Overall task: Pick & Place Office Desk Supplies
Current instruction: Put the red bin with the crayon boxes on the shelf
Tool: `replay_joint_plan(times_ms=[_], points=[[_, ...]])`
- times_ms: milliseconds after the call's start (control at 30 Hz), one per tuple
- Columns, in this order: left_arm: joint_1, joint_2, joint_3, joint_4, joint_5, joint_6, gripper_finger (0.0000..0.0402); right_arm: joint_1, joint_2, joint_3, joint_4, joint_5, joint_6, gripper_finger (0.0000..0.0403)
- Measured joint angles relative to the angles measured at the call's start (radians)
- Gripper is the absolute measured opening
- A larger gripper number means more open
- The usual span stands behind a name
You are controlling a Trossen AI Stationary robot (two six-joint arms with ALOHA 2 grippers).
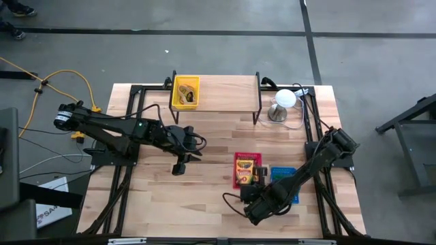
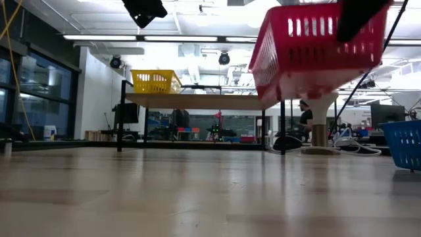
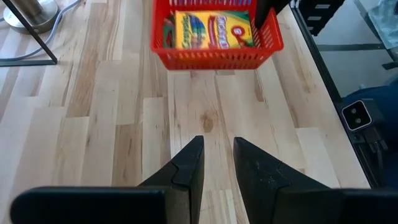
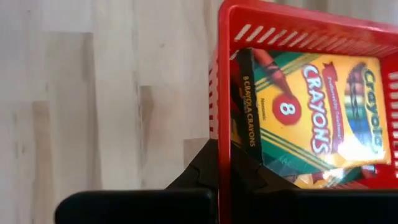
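Red slotted basket point(image 4: 298, 31) holding a yellow-and-green crayon box point(image 4: 317, 109); yellow basket point(image 1: 186, 92); blue basket point(image 2: 402, 143); pale wood-grain bench point(image 1: 211, 129).

My top camera looks straight down; the low one sits at table level. Both my wrist cameras share the red basket point(image 3: 214, 37), ahead at 12 o'clock in the left one, close up on the right side in the right one.

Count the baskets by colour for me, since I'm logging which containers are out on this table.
Red basket: 1, lifted off the table, its rim pinched by the right gripper, crayon box inside
Yellow basket: 1, on the raised shelf
Blue basket: 1, under the right arm
Total: 3
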Motion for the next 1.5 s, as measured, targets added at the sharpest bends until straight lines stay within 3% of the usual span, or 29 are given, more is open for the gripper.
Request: replay_joint_plan(times_ms=[333, 600, 1233, 1500], points=[[0.000, 0.000, 0.000, 0.000, 0.000, 0.000, 0.0083, -0.076, -0.075, 0.024, -0.030, 0.034, -0.116, 0.0003], [0.000, 0.000, 0.000, 0.000, 0.000, 0.000, 0.0083, -0.215, -0.175, 0.025, -0.036, 0.043, -0.285, 0.0003], [0.000, 0.000, 0.000, 0.000, 0.000, 0.000, 0.0083, -0.713, -0.186, 0.024, 0.141, -0.202, -0.762, 0.0003], [0.000, 0.000, 0.000, 0.000, 0.000, 0.000, 0.0083, -0.835, -0.186, 0.024, 0.277, -0.215, -0.922, 0.0003]])
